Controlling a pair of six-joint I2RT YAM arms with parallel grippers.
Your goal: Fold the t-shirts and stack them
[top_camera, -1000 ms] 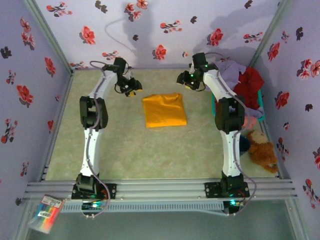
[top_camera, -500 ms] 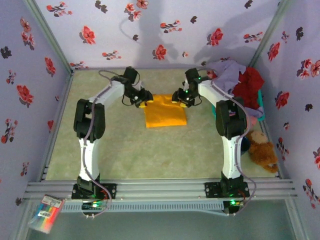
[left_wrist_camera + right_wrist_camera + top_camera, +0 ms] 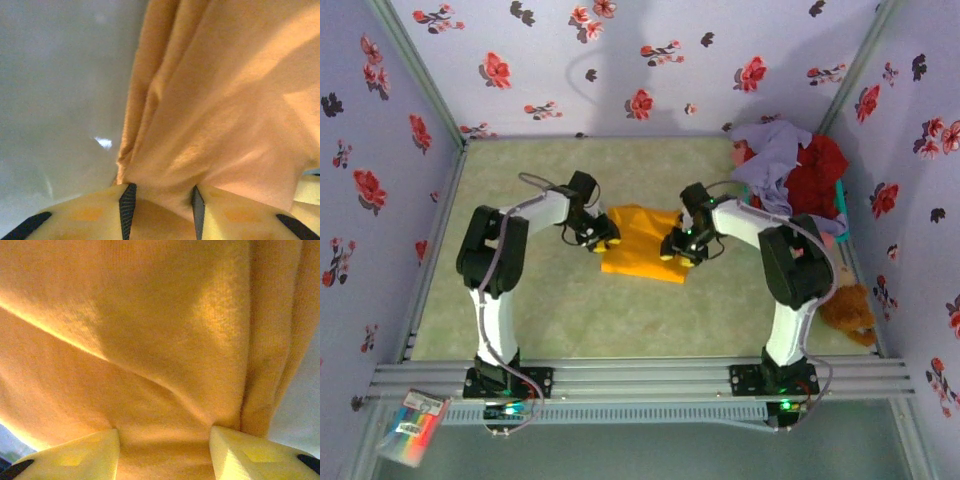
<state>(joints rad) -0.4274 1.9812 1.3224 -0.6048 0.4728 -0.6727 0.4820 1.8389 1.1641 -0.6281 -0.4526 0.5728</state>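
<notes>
lavender shirt [image 3: 772, 160], red shirt [image 3: 817, 178] in teal basket [image 3: 842, 205], orange shirt [image 3: 640, 256] outside

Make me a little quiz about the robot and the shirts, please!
1. True or false: the left gripper and the right gripper both pinch the orange-yellow t-shirt.
2. Which toy is in the scene? A) teddy bear B) toy car C) doll
3. What colour is the t-shirt heaped beside the lavender t-shirt?

Key: 1 false; 2 A; 3 red, the red t-shirt.
</notes>
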